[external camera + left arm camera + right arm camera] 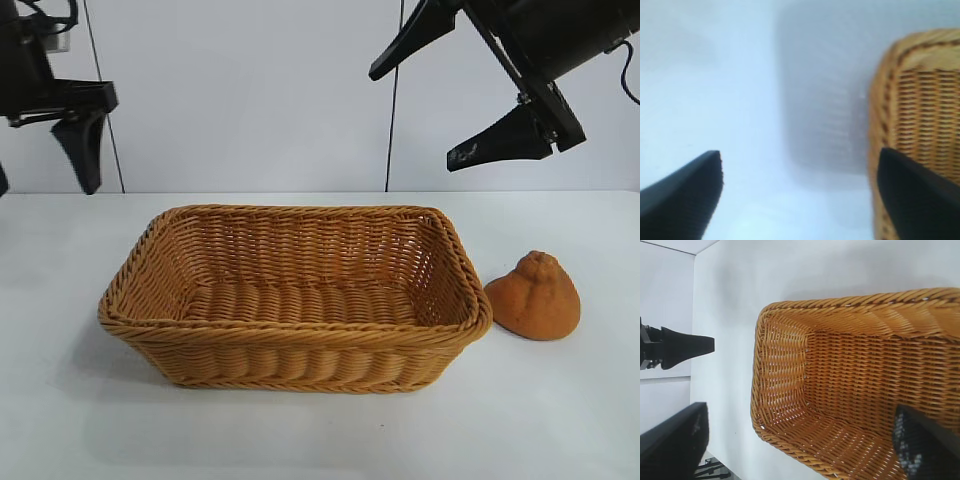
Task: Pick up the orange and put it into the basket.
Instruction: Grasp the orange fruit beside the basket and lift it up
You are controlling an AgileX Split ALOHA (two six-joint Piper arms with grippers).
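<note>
A: Where does the orange (534, 297) sit?

B: On the white surface (300, 430), just beside the basket's (290, 355) right end, toward the right edge of the surface. It looks to be just clear of the braided rim, though I can't rule out a light touch. The basket is empty.

A: And the tools?

B: Both carry nothing. The right tool (455, 95) hangs high above the basket's right half, jaws spread wide, tilted downward. The left tool (799, 192) is up near the left edge of the surface, pointing down, and its wrist view shows the fingers well apart with only bare surface and the basket's corner beneath.

A: How would the fruit handle?

B: I'd judge it fairly light and firm, with a rough matte skin that should give the pads decent purchase. It is dome-shaped with a knobbly top, resting on its broad base, so it shouldn't roll readily.

A: Where to grip?

B: Across the wide lower body, from above. The knob is narrow and uneven, so a pinch there could slip. The right tool is nearer.
</note>
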